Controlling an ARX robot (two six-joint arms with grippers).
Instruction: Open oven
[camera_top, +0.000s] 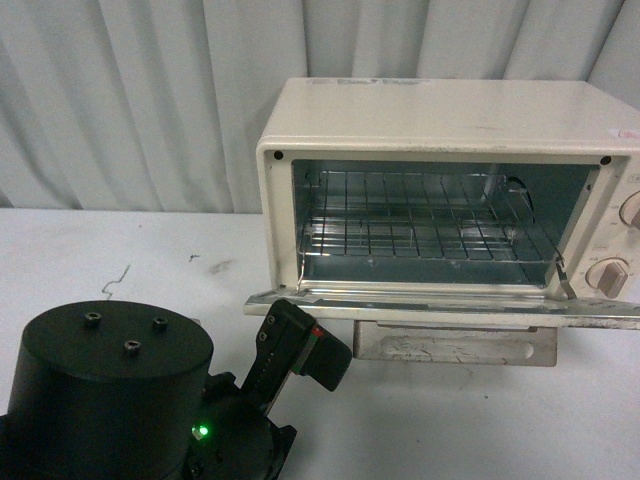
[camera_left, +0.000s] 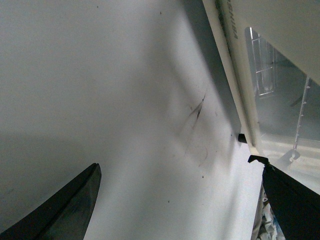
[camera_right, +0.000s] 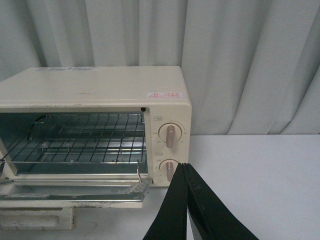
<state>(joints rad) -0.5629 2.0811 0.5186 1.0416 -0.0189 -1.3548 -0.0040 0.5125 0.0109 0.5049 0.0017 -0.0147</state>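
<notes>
Gaping wide, the left jaws grasp nothing. In the left wrist view their dark fingers (camera_left: 75, 205) stand far apart over bare worktop (camera_left: 125, 100), one of them near a cream edge of the oven (camera_left: 236, 85). The left arm (camera_top: 290, 355) sits low at about 7 o'clock of the oven, just off the left corner of the door (camera_top: 440, 310). I judge that spot lets the door lie free with nothing pulling on it. The right jaws are clenched on themselves, fingers (camera_right: 175, 210) pressed flat together with nothing between. They aim at the knobs (camera_right: 170, 136) from well back, at roughly 5 o'clock of the oven, probably parked there to leave the door's swing clear.

The oven stands on the worktop at 1 o'clock from the robot, its back toward the curtain (camera_top: 130, 100) at 12. Its door is dropped partway toward 6 o'clock and not yet level, propped by a thin hinge arm (camera_top: 562, 275) at its right end, so it needs no holding. The bar handle (camera_top: 455, 345) hangs under the door's front edge. The wire rack (camera_top: 420, 220) shows plainly in the open cavity, and the two knobs sit at the 3 o'clock end of the face. Judged from this, the opening looks incomplete.
</notes>
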